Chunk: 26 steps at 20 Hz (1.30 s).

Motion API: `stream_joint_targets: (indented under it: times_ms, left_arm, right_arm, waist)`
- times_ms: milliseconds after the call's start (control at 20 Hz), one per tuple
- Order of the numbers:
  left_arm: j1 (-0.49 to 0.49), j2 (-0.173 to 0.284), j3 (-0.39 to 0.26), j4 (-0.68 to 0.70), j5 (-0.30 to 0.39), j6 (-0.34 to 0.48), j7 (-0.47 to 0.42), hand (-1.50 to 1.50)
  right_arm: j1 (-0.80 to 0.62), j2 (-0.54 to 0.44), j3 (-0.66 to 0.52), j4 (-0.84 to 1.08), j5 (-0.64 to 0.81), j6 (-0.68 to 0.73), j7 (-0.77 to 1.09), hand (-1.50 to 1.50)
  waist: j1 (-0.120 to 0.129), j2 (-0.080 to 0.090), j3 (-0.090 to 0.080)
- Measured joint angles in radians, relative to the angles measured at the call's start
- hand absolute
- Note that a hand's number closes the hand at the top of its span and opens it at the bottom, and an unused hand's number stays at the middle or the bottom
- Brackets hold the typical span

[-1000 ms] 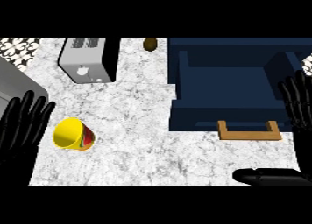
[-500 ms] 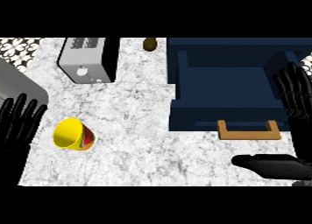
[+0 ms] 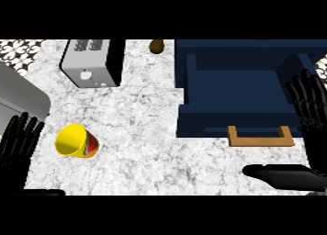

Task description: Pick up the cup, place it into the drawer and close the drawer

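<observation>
Head view, looking down on marble counter [image 3: 153,137]. Yellow cup [image 3: 76,141] stands upright at centre-left, mouth up, red patch on its wall; it rests on the counter, apart from both hands. Left hand [image 3: 14,149] at lower-left edge, fingers straight & spread, pointing up, just left of cup, not touching. Right hand [image 3: 315,117] at right edge, fingers straight, wide, thumb [image 3: 285,174] extended leftward below. Navy drawer [image 3: 193,92] stands open at upper right, w/ wooden handle [image 3: 259,141] on its near front. Toaster [image 3: 92,62] at upper left; small brown object [image 3: 156,46] behind, between toaster & drawer.
</observation>
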Motion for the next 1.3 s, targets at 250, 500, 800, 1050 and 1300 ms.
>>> stream_joint_targets:
  times_ms: [250,500,800,1050,1300]
  left_arm:
    - [-0.054,0.021,0.046,0.191,-0.062,-0.001,-0.099,-1.5]
    - [-0.125,0.042,0.069,0.417,-0.125,-0.004,-0.213,-1.5]
    - [-0.22,0.067,0.097,0.713,-0.174,-0.021,-0.395,-1.5]
    - [-0.315,0.107,0.123,0.969,-0.201,-0.043,-0.559,-1.5]
    - [-0.407,0.139,0.136,1.189,-0.225,-0.038,-0.69,-1.5]
  right_arm:
    - [0.011,-0.016,-0.025,0.001,-0.018,0.029,-0.021,-1.5]
    - [-0.013,-0.007,-0.022,0.006,-0.014,0.027,0.0,-1.5]
    - [-0.018,-0.006,-0.032,0.015,-0.017,0.039,-0.008,-1.5]
    - [-0.018,-0.019,-0.061,0.013,-0.043,0.061,0.004,-1.5]
    - [-0.025,-0.011,-0.049,0.01,-0.032,0.066,0.012,-1.5]
  waist:
    - [-0.003,0.0,0.0]
    - [-0.003,0.001,0.0]
    - [-0.005,0.001,0.0]
    - [-0.006,0.001,0.0]
    - [-0.007,0.002,-0.001]
